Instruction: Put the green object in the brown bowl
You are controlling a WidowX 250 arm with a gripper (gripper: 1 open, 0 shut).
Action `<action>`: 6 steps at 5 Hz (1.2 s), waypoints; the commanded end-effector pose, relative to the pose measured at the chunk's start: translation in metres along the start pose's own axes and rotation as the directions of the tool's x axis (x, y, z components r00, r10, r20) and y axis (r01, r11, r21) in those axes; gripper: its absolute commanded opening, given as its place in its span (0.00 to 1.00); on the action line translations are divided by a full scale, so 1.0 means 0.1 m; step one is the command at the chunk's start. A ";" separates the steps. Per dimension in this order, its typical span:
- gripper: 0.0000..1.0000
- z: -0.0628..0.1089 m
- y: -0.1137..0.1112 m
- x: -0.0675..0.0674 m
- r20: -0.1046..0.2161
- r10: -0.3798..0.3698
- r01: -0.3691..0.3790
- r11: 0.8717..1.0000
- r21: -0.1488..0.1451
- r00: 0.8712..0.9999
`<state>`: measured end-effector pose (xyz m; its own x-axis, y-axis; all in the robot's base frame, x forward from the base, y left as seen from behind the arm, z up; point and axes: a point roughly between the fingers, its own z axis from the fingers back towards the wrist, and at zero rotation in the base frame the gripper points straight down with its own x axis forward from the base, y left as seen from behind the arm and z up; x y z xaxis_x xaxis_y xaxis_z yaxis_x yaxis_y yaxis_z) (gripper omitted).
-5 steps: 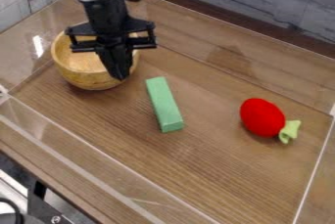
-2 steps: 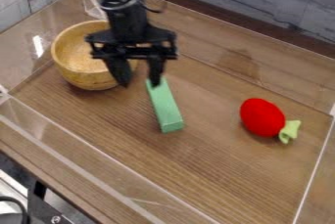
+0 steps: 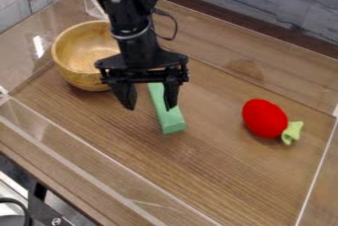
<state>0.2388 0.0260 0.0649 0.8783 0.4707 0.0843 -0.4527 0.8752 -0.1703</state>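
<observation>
The green object is a flat light-green bar lying on the wooden table, a little right of centre. My gripper hangs pointing down over the bar's far end, open, with the right finger over it and the left finger off to its left. Whether the fingers touch the bar I cannot tell. The brown bowl is a round wooden bowl at the left, behind and to the left of the gripper, with nothing visible inside.
A red strawberry-like toy with a small green stem lies at the right. Clear plastic walls fence the table along the front, left and right edges. A grey plank wall runs behind.
The gripper has moved from beside the bowl rightward and toward the front to the green bar, sinking a little. Its fingers went from shut to open.
</observation>
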 end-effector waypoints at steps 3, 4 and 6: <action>1.00 -0.24 -0.12 0.22 0.063 0.185 -0.186 0.982 0.011 0.981; 1.00 -0.32 -0.11 0.25 0.068 0.213 -0.215 0.976 0.019 0.975; 0.00 -0.41 -0.08 0.22 0.070 0.210 -0.213 0.976 0.034 0.975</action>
<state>0.2633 0.0256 0.0199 0.7477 0.6582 0.0874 -0.6460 0.7516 -0.1332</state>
